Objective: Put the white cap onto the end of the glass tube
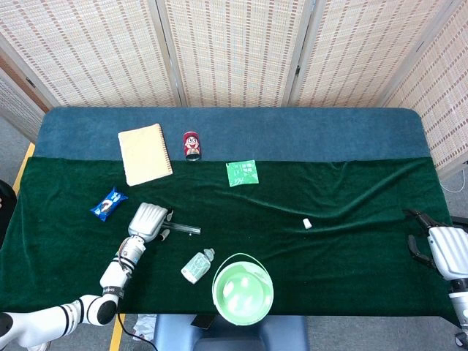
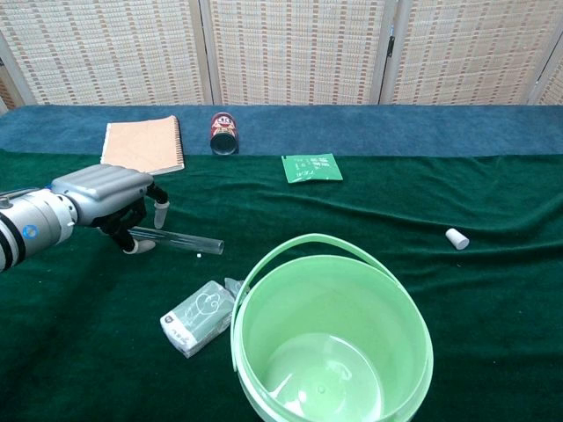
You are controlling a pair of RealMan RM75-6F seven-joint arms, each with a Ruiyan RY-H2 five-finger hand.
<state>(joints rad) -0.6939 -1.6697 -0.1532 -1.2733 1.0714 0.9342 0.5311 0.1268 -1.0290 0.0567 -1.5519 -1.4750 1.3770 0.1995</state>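
Left hand [image 2: 110, 195] over glass tube [image 2: 180, 239], white cap [image 2: 456, 237] apart

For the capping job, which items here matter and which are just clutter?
Job: glass tube, lying on the cloth under the left hand; white cap, far to the right; right hand at the table edge.

Clutter: green bucket, notebook, can, green packet, blue packet, small pack of tissues.
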